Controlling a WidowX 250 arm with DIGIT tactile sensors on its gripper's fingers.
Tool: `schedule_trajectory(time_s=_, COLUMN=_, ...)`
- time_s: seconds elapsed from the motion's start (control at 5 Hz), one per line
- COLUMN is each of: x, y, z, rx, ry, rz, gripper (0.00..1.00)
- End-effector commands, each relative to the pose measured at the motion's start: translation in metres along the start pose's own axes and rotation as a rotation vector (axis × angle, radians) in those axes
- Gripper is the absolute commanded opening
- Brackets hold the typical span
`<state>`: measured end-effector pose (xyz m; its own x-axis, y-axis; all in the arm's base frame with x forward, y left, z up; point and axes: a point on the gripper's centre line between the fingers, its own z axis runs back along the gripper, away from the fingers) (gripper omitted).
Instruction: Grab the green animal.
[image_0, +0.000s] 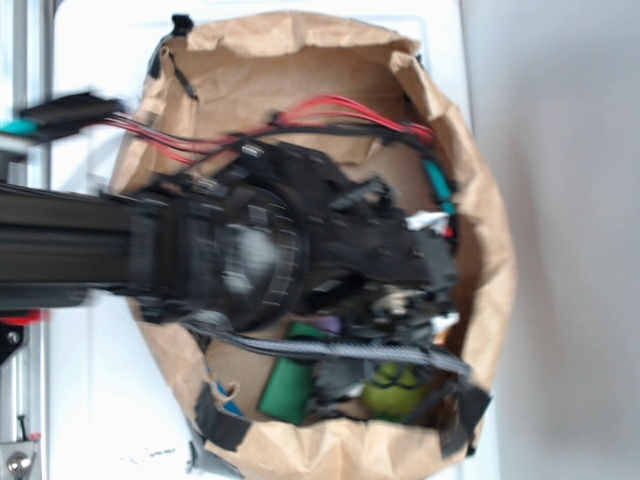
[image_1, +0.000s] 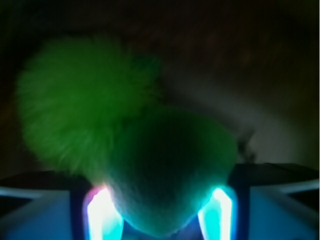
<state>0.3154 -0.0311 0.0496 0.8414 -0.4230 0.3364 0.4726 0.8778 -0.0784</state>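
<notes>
Green animal (image_0: 393, 390): you have one of it, lying in the bottom of the brown paper bag (image_0: 480, 200), near the bag's lower right wall in the exterior view. In the wrist view the green animal (image_1: 125, 145) fills most of the frame: a fuzzy lime part at upper left and a smoother, darker green rounded part reaching down between the two lit fingers (image_1: 102, 212) of the tool (image_1: 160, 215). The fingers stand on either side of that rounded part and look to be against it, with the gap between them taken up by the toy; whether they are truly clamped on it you cannot tell, since the picture is dark and blurred.

Count one flat darker green block (image_0: 287, 388) just left of the animal, apart from it. One purple thing (image_0: 330, 327) shows above the block, mostly hidden. The teal piece (image_0: 438, 185) along the bag's right wall is part of the arm. Several red wires (image_0: 340, 108) and black cables run across the upper half of the bag.

From the exterior camera the black arm (image_0: 250, 250) covers the middle of the bag and hides the tool's tips, so you see only part of the animal beneath it.
</notes>
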Motion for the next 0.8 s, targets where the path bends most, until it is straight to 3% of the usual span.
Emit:
schedule_trajectory(time_s=0.0, x=-0.005, y=0.014, z=0.067, rx=0.047, ry=-0.064, rz=0.083, gripper=0.00)
schedule_trajectory(time_s=0.4, x=-0.019, y=0.036, z=0.097, rx=0.093, ry=-0.014, rz=0.297, gripper=0.00)
schedule_trajectory(time_s=0.6, x=-0.023, y=0.031, z=0.106, rx=0.154, ry=0.032, rz=0.370, gripper=0.00)
